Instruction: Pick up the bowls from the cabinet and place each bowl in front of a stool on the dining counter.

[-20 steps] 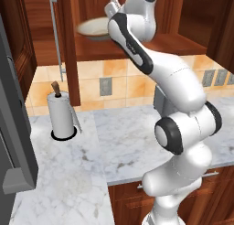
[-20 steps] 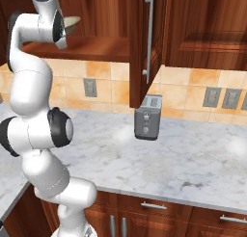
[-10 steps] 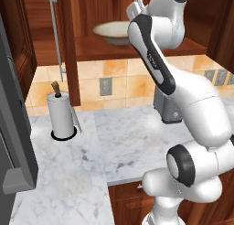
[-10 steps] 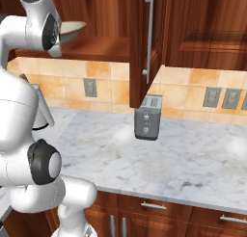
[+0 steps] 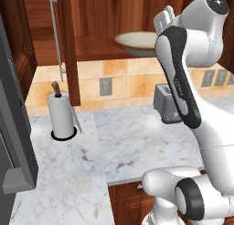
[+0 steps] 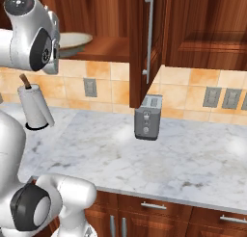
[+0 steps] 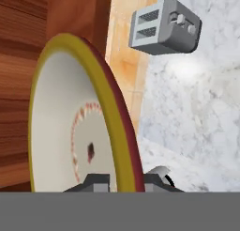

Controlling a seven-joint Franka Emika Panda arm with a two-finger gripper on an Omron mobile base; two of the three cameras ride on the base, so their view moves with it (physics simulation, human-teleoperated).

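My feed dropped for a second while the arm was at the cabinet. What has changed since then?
The arm has drawn back out of the cabinet, and the cream bowl went with it. The gripper stays shut on the bowl's rim; the hand view shows the bowl edge-on between the fingertips. The toaster, paper towel roll and open cabinet door are where they were.

Kitchen, marble counter (image 6: 193, 159), toaster (image 6: 148, 117), wooden wall cabinets (image 6: 202, 24)
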